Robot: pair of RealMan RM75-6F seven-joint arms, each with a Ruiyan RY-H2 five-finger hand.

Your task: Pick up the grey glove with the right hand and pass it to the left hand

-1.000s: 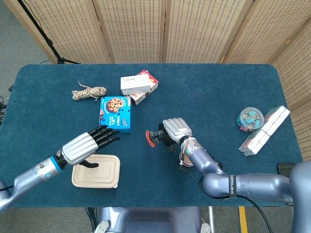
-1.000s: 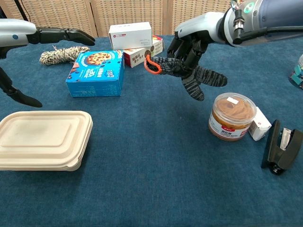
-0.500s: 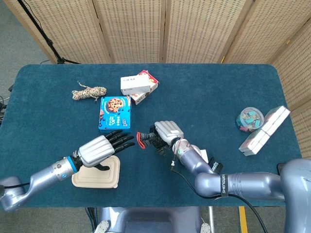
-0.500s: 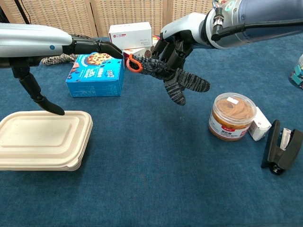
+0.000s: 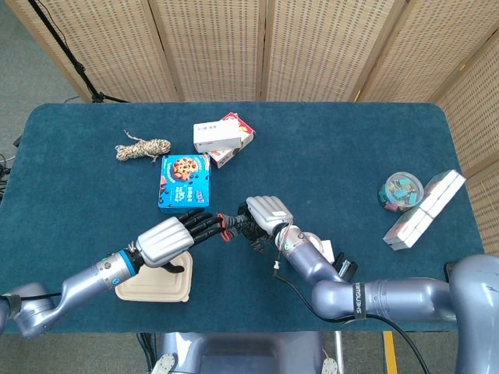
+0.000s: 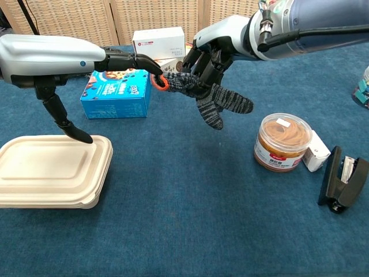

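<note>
The right hand (image 6: pixel 210 57) holds the glove (image 6: pixel 210 98) in the air above the bench (image 6: pixel 190 196). The glove looks soft and light, and it hangs limp. The left hand (image 6: pixel 130 59) is spread with fingertips at the orange cuff (image 6: pixel 163 82), holding nothing; this firmer edge seems the best place to grip.

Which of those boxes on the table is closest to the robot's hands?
The blue cookie box, lying flat just beyond the left hand. The white box and the red-and-white box under it lie farther back.
</note>
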